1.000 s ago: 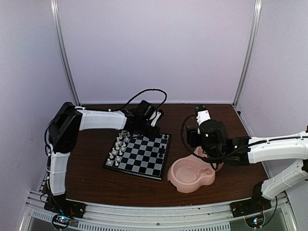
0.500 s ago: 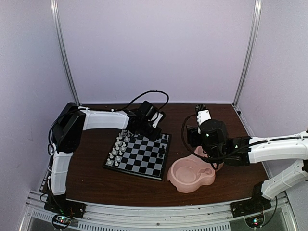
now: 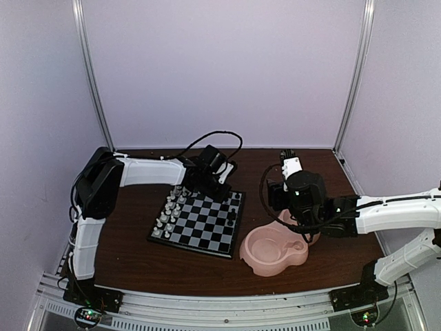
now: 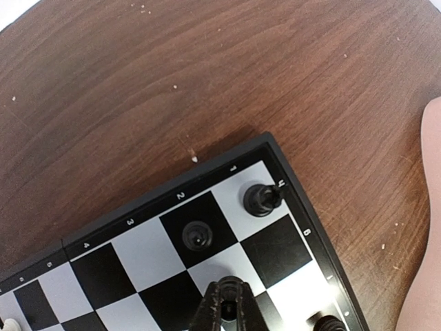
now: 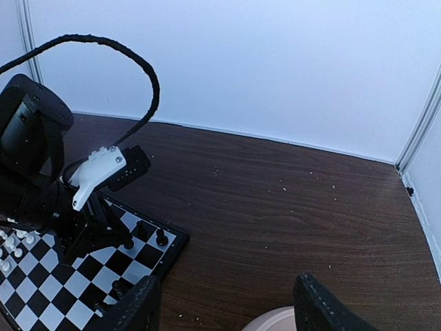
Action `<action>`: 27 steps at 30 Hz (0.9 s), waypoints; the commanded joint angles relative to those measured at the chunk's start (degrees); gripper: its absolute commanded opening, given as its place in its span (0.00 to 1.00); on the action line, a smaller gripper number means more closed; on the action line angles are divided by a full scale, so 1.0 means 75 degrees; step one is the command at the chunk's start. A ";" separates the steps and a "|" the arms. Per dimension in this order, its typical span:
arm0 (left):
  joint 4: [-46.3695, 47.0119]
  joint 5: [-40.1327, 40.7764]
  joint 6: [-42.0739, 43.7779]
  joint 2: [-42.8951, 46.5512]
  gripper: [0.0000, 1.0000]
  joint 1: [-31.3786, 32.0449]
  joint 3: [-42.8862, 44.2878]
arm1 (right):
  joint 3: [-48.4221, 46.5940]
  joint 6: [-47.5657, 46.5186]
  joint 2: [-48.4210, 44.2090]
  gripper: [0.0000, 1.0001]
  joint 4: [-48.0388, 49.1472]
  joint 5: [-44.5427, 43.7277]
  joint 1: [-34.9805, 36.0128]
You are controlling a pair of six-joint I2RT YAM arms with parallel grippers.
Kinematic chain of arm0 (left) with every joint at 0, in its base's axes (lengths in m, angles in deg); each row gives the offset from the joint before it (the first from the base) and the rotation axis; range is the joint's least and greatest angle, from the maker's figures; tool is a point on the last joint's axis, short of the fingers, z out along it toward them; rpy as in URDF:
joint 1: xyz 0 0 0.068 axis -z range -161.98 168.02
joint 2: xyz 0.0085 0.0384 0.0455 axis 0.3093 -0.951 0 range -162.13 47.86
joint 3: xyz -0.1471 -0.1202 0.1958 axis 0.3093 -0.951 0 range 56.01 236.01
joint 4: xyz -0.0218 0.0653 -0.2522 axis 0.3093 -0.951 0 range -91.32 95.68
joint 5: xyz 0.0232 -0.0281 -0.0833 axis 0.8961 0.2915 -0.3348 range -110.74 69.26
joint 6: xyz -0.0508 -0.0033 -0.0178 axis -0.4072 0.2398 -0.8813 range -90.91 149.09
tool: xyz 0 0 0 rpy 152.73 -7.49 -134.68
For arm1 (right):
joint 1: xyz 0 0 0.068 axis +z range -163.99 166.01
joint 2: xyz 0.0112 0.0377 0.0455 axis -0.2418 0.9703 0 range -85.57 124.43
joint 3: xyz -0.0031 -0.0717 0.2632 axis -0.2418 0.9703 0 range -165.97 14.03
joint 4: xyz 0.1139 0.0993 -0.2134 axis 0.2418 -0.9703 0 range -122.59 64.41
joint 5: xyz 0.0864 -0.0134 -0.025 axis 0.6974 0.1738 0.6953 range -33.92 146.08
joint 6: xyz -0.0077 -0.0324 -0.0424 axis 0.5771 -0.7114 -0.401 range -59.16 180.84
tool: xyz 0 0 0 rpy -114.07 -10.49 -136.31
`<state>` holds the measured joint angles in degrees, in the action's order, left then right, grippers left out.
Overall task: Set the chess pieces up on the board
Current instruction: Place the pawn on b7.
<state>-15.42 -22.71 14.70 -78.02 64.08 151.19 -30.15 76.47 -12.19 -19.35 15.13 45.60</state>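
Observation:
The board lies left of centre on the brown table. White chess pieces stand in rows along its left side, and a few black ones stand near its right edge. My left gripper hovers over the board's far right corner, shut on a black chess piece. Two other black pieces stand close by, one on the corner square and one beside it. My right gripper is open with nothing between its fingers, above the far rim of the pink dish.
The pink double-bowl dish sits just right of the board, its edge close to the corner. A black cable loops above the left wrist. Walls enclose the table at the back and sides.
My left gripper has shifted slightly to the right over the board's far corner, still holding the black piece. The right arm has not moved.

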 commanded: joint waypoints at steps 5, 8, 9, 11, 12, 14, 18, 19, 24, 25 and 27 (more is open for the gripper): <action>0.0057 -0.0055 0.0097 -0.0234 0.03 -0.0036 0.0234 | -0.0027 -0.0034 -0.0143 0.68 0.0000 0.0101 -0.0053; 0.0052 -0.0058 0.0100 -0.0231 0.09 -0.0036 0.0244 | -0.0037 -0.0055 -0.0129 0.68 0.0000 0.0114 -0.0047; 0.0049 -0.0070 0.0105 -0.0231 0.12 -0.0036 0.0247 | -0.0044 -0.0063 -0.0123 0.68 -0.0009 0.0130 -0.0047; 0.0024 -0.0076 0.0112 -0.0223 0.16 -0.0036 0.0253 | -0.0050 -0.0069 -0.0117 0.68 -0.0012 0.0145 -0.0048; 0.0020 -0.0076 0.0110 -0.0226 0.18 -0.0036 0.0258 | -0.0050 -0.0070 -0.0118 0.68 -0.0012 0.0145 -0.0041; 0.0022 -0.0067 0.0109 -0.0219 0.22 -0.0036 0.0259 | -0.0050 -0.0081 -0.0117 0.68 -0.0012 0.0144 -0.0046; 0.0012 -0.0064 0.0111 -0.0198 0.25 -0.0036 0.0259 | -0.0073 -0.0105 -0.0099 0.68 -0.0023 0.0178 -0.0047; 0.0005 -0.0064 0.0112 -0.0190 0.25 -0.0036 0.0250 | -0.0074 -0.0105 -0.0094 0.68 -0.0023 0.0190 -0.0047; 0.0199 0.0006 0.0111 -0.0009 0.18 -0.0036 0.0011 | -0.0106 -0.0116 -0.0070 0.68 -0.0053 0.0198 -0.0047; 0.0254 -0.0004 0.0114 0.0031 0.16 -0.0036 -0.0043 | -0.0108 -0.0116 -0.0060 0.68 -0.0058 0.0198 -0.0047; 0.0303 -0.0037 0.0108 0.0072 0.14 -0.0036 -0.0079 | -0.0109 -0.0122 -0.0058 0.68 -0.0059 0.0214 -0.0047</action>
<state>-15.33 -22.89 15.18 -78.89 64.08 151.28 -30.15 75.82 -12.19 -19.37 16.31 45.60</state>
